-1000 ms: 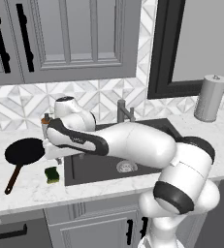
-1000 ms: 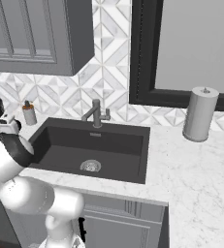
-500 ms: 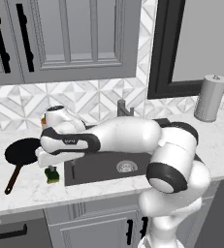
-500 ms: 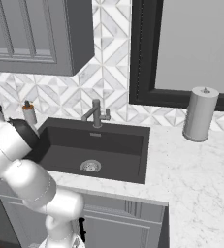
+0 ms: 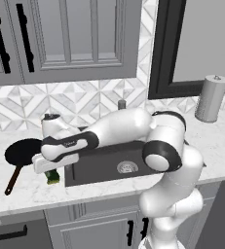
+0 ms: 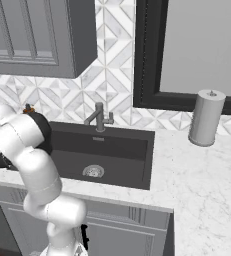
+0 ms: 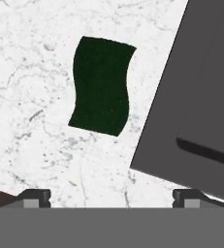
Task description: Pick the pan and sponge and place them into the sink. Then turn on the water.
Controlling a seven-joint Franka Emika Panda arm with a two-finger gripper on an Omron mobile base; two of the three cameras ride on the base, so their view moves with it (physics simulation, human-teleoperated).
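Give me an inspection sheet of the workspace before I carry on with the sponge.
Surface: white marble counter, sink edge beside the sponge.
Pan: pan on the counter left of the sink, handle pointing toward the counter front.
Sponge: sponge flat on the counter, dark green face up, just outside the sink; not held.
Sink: nothing seen inside but the drain.
Faucet: faucet behind the sink, no water running.
Clutter: paper towel roll upright right of the sink; soap dispenser at the back left.
Hand: hand open, above the sponge, fingers apart and touching nothing.
Cables: nothing seen.
Surroundings: grey cabinets, patterned tile backsplash, dark-framed window.
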